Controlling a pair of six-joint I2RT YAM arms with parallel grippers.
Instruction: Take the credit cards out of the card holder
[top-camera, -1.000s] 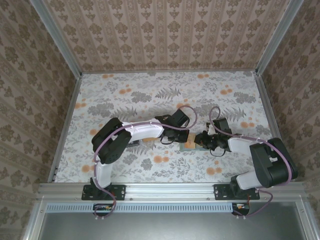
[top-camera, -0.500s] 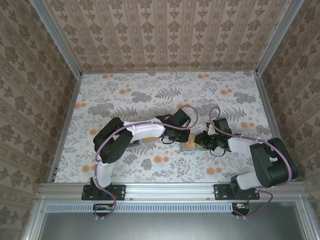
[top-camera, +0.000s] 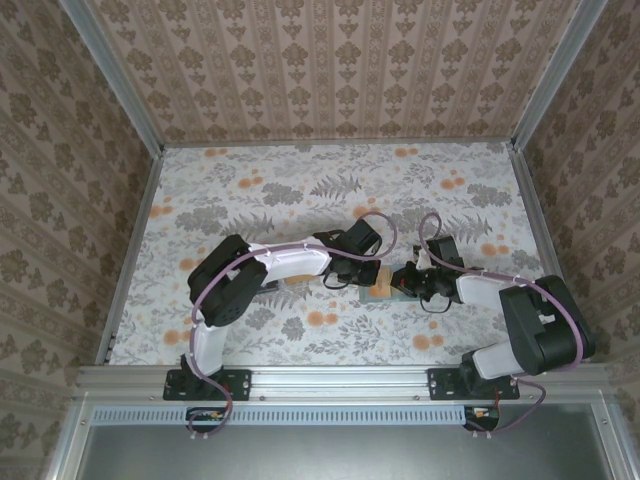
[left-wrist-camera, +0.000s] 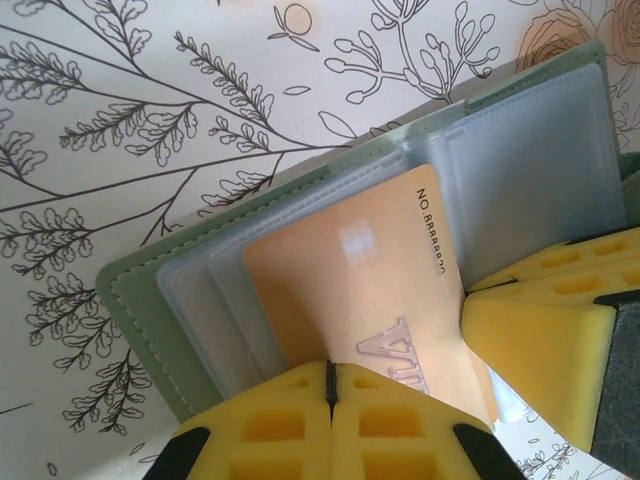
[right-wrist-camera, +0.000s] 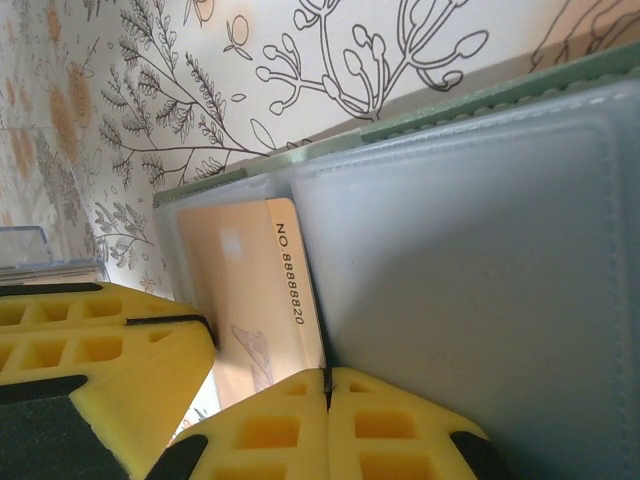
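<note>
Soft grey-green bifold card holder (left-wrist-camera: 140, 300) is laid open, inside up, on the floral-patterned desk (top-camera: 300, 190), mid-desk in the top view where both arms meet. Frosted blue-grey pockets are seen on both halves. Thin tan-orange plastic credit card (left-wrist-camera: 350, 290) with a printed number is seated partly in a pocket near the fold, with a good part of its face exposed. Left end effector (left-wrist-camera: 330, 385) is closed, yellow pads pressed together with only a thin seam between them, and its tips are set over the card's near edge. Whether the card is actually pinched or just pressed cannot be told. Right end effector (right-wrist-camera: 327, 390) is likewise closed pad to pad and set against the holder just beside the card's long edge, probably to pin it, with nothing visibly held. The card is judged light, stiff and glossy, so slip under the foam pads is likely, and the pocket film is expected to drag on it. The holder is judged soft and light, so it is likely to be lifted or dragged along unless held down. The best hold is judged to be across both faces at the exposed end, with the pull kept in line with the pocket.
</note>
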